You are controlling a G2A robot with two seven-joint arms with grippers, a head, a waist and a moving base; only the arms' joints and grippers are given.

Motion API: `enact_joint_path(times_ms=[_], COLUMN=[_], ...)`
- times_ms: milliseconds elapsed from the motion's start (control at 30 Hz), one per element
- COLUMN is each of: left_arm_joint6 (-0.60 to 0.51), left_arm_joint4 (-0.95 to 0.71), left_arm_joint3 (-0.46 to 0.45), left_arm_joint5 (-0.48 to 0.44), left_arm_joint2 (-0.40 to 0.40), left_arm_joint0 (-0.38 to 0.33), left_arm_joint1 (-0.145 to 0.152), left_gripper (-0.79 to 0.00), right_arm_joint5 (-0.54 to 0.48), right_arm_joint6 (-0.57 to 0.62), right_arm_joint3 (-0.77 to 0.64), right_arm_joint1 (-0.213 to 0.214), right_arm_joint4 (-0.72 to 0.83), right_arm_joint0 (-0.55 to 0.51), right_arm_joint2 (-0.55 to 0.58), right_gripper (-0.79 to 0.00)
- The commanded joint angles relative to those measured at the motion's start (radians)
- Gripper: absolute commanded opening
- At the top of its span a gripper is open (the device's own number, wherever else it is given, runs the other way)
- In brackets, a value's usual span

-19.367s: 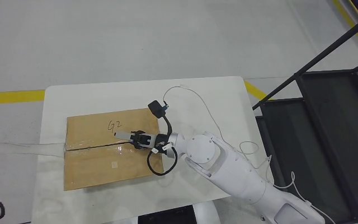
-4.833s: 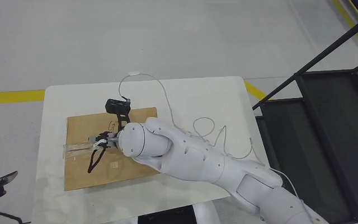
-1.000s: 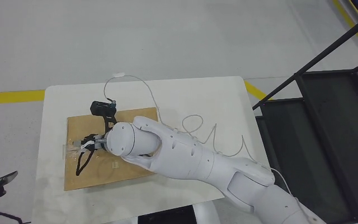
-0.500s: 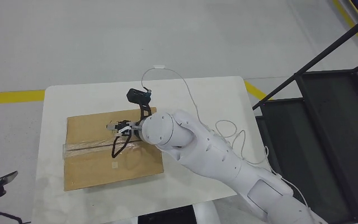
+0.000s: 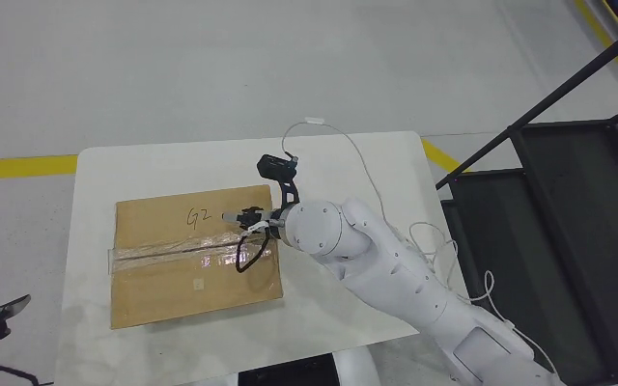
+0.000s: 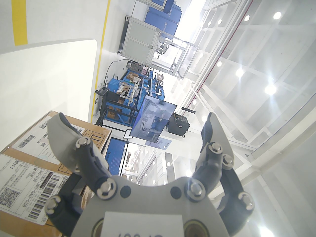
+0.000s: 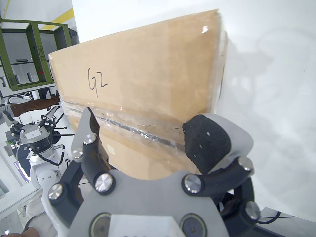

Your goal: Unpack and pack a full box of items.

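A closed cardboard box (image 5: 193,256) marked "G2" lies on the left half of the white table (image 5: 367,174). Clear tape (image 5: 164,253) runs along its top seam, with a dark line down the middle. My right gripper (image 5: 243,218) hovers over the box's right half, just behind the seam. In the right wrist view this gripper (image 7: 145,124) is open with nothing in it, above the box (image 7: 148,75) and its taped seam (image 7: 138,129). My left gripper (image 6: 134,124) is open and empty, pointing roughly level, beside the box's labelled side (image 6: 29,164).
A white cable (image 5: 357,159) loops from the arm over the table's back right. A dark metal rack (image 5: 541,212) stands to the right of the table. A green frame (image 7: 29,55) and a brown sleeve (image 7: 32,106) lie beyond the box's far end.
Over the last second the right arm swung from the box's left end to its right half, carrying the gripper along the taped seam. The box stayed put.
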Motion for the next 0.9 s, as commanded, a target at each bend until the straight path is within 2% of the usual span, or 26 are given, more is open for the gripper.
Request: enact_joint_path(times_ms=[0, 233, 433, 600, 867], left_arm_joint6=[0.0, 0.0, 0.0, 0.0, 0.0], left_arm_joint4=[0.0, 0.0, 0.0, 0.0, 0.0], left_arm_joint3=[0.0, 0.0, 0.0, 0.0, 0.0], left_arm_joint5=[0.0, 0.0, 0.0, 0.0, 0.0], left_arm_joint2=[0.0, 0.0, 0.0, 0.0, 0.0], left_arm_joint0=[0.0, 0.0, 0.0, 0.0, 0.0], left_arm_joint1=[0.0, 0.0, 0.0, 0.0, 0.0], left_gripper=[0.0, 0.0, 0.0, 0.0, 0.0], right_arm_joint5=[0.006, 0.019, 0.024, 0.039, 0.068], right_arm_joint6=[-0.006, -0.019, -0.024, -0.038, -0.068], right_arm_joint3=[-0.027, -0.137, -0.206, -0.222, -0.124], right_arm_joint1=[0.019, 0.08, 0.105, 0.111, 0.088], right_arm_joint4=[-0.009, -0.021, 0.001, 0.044, 0.175], right_arm_joint0=[-0.02, -0.077, -0.047, 0.018, 0.126], right_arm_joint2=[0.025, 0.098, 0.078, 0.016, -0.135], right_gripper=[0.0, 0.0, 0.0, 0.0, 0.0])
